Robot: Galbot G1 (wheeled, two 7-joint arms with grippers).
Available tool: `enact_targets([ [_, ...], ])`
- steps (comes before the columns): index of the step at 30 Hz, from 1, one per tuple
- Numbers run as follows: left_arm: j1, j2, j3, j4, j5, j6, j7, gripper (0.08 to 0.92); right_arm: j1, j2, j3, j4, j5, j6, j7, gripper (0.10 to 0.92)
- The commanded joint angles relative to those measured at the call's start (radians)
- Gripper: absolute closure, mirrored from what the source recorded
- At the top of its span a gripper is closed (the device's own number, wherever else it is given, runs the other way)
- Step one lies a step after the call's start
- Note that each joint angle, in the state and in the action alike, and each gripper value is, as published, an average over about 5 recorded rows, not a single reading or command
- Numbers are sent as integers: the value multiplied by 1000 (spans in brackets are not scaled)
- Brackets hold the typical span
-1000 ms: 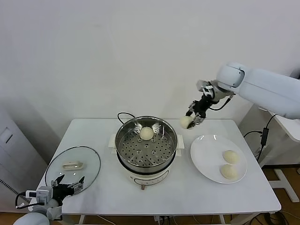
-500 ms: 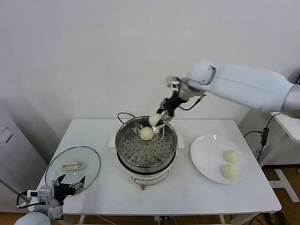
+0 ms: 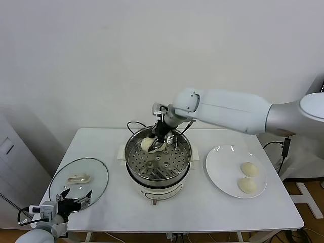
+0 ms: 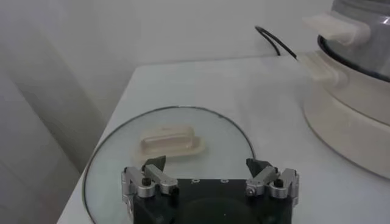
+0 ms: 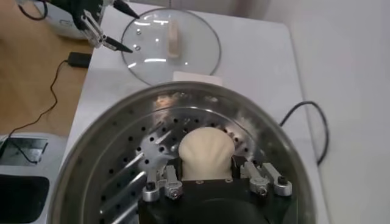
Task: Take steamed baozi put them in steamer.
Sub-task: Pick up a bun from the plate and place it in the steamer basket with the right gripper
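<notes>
- We see our right claw (image 3: 158,142) over the back part of the steamer (image 3: 158,155), down inside its shiny rim
- Our right claw is squeezed tight on one steamed bun (image 3: 148,144); in the right wrist view this bun (image 5: 206,153) sits between the two fingers, just above the tray with holes (image 5: 128,176)
- We cannot tell if that bun is touching the tray
- An earlier bun may be in the steamer too, but the arm and claw hide that spot, so we cannot tell
- Two more buns (image 3: 249,169) (image 3: 247,185) lie on the white plate (image 3: 220,164), which is on the surface (image 3: 202,212) to the right of the steamer
- The two buns on the plate are close to each other, one behind the other
- The glass lid (image 3: 79,180) lies flat on the surface to the left of the steamer, well apart from it
- Our left claw (image 3: 75,199) waits low at the near edge of the lid, with its fingers spread wide and nothing between them; the left wrist view shows the same claw (image 4: 210,176) over the lid (image 4: 170,137)
</notes>
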State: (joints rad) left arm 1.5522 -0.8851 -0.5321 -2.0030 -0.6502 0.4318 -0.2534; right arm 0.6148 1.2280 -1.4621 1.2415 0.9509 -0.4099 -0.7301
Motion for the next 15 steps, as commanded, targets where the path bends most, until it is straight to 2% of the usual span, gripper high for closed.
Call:
enact_targets([
  [1,0,0,0,-1,0,-1,0,177,-61,40,3,-6,-29,-15,46,533],
  [11,2,0,-2,1,-3,-5,1,177,-95,44,13,-23,-62,-8,67,533],
  [15,2,0,-2,0,-3,-5,1,177,-107,53,23,-32,-61,-1,75,496],
])
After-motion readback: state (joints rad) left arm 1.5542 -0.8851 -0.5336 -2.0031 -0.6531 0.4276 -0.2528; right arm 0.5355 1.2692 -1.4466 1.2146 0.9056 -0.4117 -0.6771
